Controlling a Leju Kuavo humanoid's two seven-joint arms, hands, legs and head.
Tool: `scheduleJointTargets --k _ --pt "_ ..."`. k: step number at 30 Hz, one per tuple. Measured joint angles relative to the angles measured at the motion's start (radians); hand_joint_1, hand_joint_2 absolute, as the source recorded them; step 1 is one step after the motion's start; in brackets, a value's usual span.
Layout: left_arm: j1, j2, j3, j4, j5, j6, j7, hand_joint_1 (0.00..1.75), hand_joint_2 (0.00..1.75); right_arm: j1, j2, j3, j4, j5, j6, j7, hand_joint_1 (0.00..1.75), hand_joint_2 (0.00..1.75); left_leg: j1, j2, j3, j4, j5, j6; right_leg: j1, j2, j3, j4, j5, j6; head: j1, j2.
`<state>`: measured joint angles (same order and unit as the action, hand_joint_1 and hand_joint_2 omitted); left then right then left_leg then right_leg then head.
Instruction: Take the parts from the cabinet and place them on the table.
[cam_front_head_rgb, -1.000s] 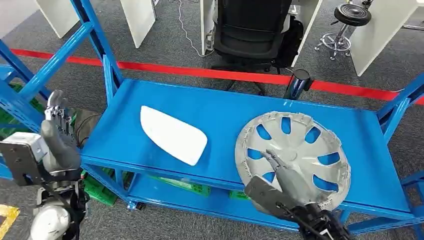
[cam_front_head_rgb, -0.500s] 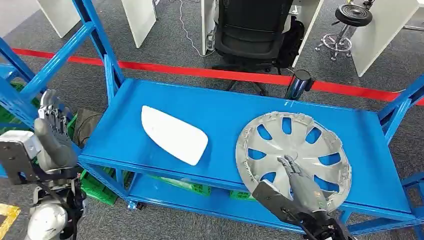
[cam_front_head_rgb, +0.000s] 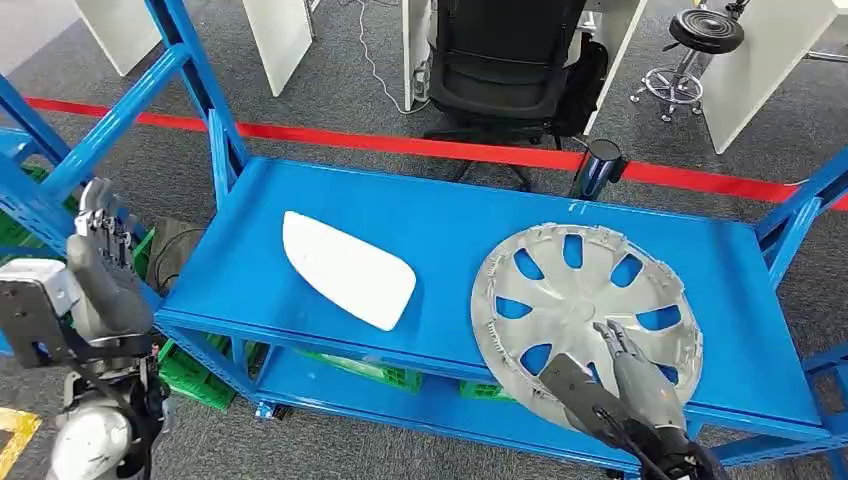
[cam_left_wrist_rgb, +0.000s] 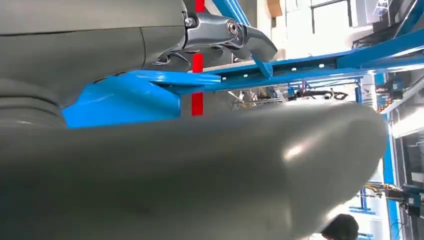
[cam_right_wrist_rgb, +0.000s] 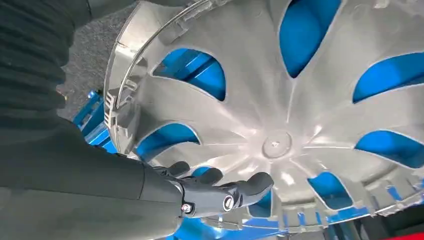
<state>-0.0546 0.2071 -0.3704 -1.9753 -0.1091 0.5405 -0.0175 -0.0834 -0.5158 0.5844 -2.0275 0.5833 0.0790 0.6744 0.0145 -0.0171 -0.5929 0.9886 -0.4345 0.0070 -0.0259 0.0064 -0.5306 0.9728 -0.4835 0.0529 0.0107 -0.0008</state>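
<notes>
A silver hubcap (cam_front_head_rgb: 585, 320) lies inner face up on the right half of the blue cabinet shelf (cam_front_head_rgb: 450, 215). A white curved panel (cam_front_head_rgb: 347, 268) lies on the shelf's left half. My right hand (cam_front_head_rgb: 632, 388) reaches over the hubcap's near rim with its fingers stretched out and holds nothing. In the right wrist view its dark fingers (cam_right_wrist_rgb: 220, 192) hover low over the hubcap (cam_right_wrist_rgb: 280, 100) near the rim; I cannot tell whether they touch it. My left hand (cam_front_head_rgb: 102, 270) is raised beside the shelf's left end, fingers upright and empty; its thick thumb (cam_left_wrist_rgb: 200, 175) looms in the left wrist view.
Blue uprights (cam_front_head_rgb: 190, 70) and a slanted brace frame the shelf's left side, and another post (cam_front_head_rgb: 800, 215) stands at the right. Green crates (cam_front_head_rgb: 200, 375) sit under the shelf. Behind it are a red barrier belt (cam_front_head_rgb: 400, 143), a black office chair (cam_front_head_rgb: 505, 55) and a stool (cam_front_head_rgb: 700, 35).
My right hand has slid to the right along the hubcap's near rim. My left hand has drifted slightly left, away from the shelf. The hubcap and the panel have not moved.
</notes>
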Motion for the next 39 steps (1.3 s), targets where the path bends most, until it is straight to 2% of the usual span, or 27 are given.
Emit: scheduleJointTargets --k 11,25,27,31,39 --pt "0.0 0.0 0.003 -0.002 0.0 0.0 0.0 0.0 0.0 0.004 -0.001 -0.016 0.012 -0.003 0.0 0.0 0.0 1.75 0.0 0.0 0.0 0.0 0.0 0.0 0.0 0.0 0.0 0.0 0.0 0.0 0.001 0.0" --pt "-0.012 0.0 0.002 -0.003 0.004 0.001 0.001 0.0 0.0 -0.014 -0.003 0.009 0.024 -0.085 -0.021 0.0 0.0 1.75 0.0 0.0 0.0 0.0 0.0 0.0 0.0 0.0 0.0 0.0 0.0 0.0 0.001 0.0" --pt "-0.015 0.0 0.001 -0.003 0.009 0.001 0.001 0.0 0.0 -0.021 -0.003 0.018 0.027 -0.113 -0.024 -0.003 0.0 1.75 0.0 0.0 0.0 0.0 0.0 0.0 0.0 0.0 0.0 0.0 0.0 0.0 0.001 0.0" --pt "-0.027 0.0 -0.002 0.001 0.051 -0.004 -0.011 0.0 0.0 -0.05 -0.007 0.046 0.028 -0.269 -0.025 -0.028 0.0 1.75 0.0 0.0 0.0 0.0 0.0 0.0 0.0 0.0 0.0 0.0 0.0 0.0 0.001 0.0" --pt "-0.048 0.003 -0.007 0.019 0.075 -0.008 -0.027 0.0 0.0 -0.1 -0.019 0.098 0.027 -0.316 -0.026 -0.029 0.0 1.75 0.0 0.0 0.0 0.0 0.0 0.0 0.0 0.0 0.0 0.0 0.001 0.001 0.001 0.0"
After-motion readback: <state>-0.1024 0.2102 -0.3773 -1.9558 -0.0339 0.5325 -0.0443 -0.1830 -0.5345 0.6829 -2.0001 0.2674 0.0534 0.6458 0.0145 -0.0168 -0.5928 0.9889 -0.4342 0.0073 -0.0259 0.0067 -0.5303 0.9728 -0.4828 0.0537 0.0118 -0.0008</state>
